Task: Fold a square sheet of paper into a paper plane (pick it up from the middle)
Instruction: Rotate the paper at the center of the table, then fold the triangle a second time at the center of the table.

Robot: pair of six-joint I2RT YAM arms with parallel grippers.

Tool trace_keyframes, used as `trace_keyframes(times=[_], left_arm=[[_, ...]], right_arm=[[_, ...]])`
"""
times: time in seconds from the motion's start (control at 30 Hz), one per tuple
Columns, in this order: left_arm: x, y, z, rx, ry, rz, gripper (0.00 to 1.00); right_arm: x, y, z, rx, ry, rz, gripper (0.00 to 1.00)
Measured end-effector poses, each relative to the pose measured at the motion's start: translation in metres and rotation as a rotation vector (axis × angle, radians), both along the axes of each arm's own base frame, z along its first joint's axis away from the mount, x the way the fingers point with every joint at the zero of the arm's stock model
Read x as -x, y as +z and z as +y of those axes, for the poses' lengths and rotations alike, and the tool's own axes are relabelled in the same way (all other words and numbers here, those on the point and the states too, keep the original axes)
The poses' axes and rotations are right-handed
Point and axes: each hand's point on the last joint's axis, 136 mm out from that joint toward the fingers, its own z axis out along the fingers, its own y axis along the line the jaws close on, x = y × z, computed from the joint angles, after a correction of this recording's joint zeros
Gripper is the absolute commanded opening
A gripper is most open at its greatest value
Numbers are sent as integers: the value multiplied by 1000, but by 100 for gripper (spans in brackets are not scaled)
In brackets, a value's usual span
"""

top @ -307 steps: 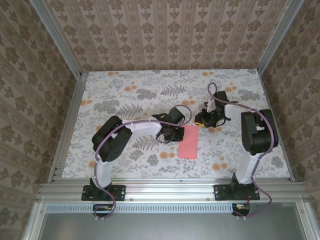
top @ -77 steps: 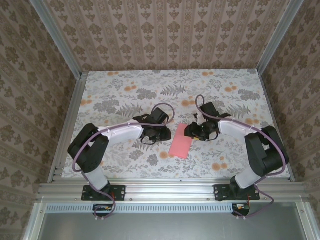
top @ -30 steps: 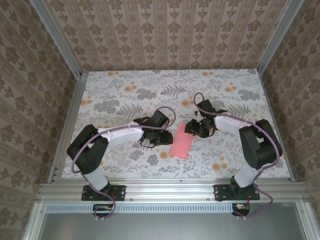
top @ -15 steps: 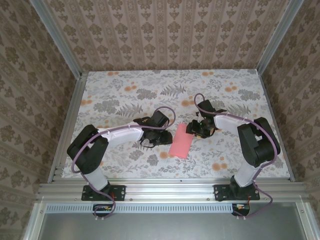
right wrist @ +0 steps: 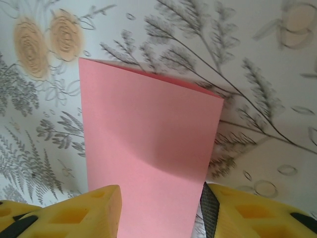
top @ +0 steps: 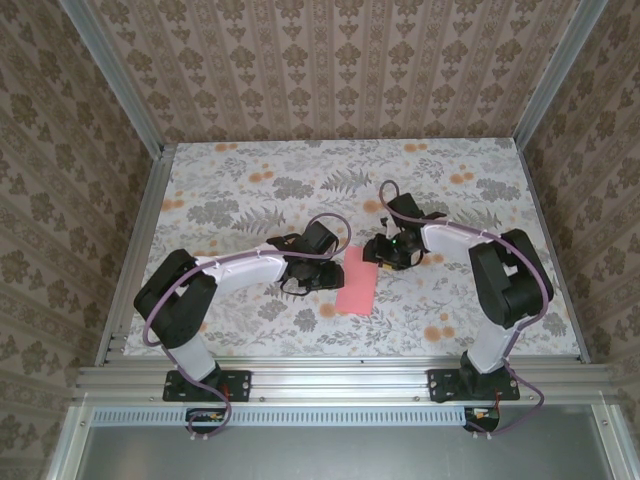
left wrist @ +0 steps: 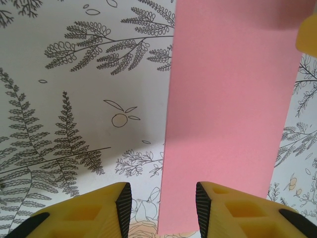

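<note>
The square sheet of paper (top: 355, 281) lies folded into a long salmon-pink rectangle on the flowered table, a little right of centre. My left gripper (top: 331, 276) is open at the strip's left side. In the left wrist view the paper (left wrist: 230, 114) has its long left edge running between the left gripper's (left wrist: 162, 210) yellow fingers. My right gripper (top: 384, 250) is open at the strip's far end. In the right wrist view the paper (right wrist: 148, 148) spans the gap between the right gripper's (right wrist: 158, 214) fingers, its far edge slightly raised.
The table (top: 230, 190) carries grey fern and orange flower prints and is fenced by aluminium rails (top: 135, 260) left, right and front. Patterned walls stand behind and at both sides. A yellow fingertip of the right gripper (left wrist: 307, 30) pokes into the left wrist view.
My right gripper has slid a little left and farther back, onto the strip's far end, and its jaws have widened. The paper shifted slightly left. The left arm has moved left and up a little, and its gripper has opened.
</note>
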Motion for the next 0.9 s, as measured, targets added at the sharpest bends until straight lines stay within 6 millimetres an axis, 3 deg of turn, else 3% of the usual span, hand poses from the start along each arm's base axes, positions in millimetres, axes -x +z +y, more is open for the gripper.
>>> trace_keyframes(times=[0.13, 0.3, 0.43, 0.57, 0.77, 0.9], left_arm=[[-1, 0, 0, -1, 2, -3, 41], [-3, 2, 2, 6, 10, -9, 41], [-9, 3, 10, 18, 41, -13, 41], [-17, 1, 18, 38, 79, -6, 41], [-26, 1, 20, 92, 103, 8, 42], [-26, 1, 19, 124, 109, 23, 43]], right_arm=[[-7, -3, 4, 5, 36, 6, 50], [-11, 4, -4, 73, 53, -13, 56], [-2, 21, -10, 79, 49, -42, 50], [18, 34, 1, -6, 56, -58, 46], [48, 14, 16, -58, 72, 16, 45], [53, 7, 17, -61, 65, 38, 45]])
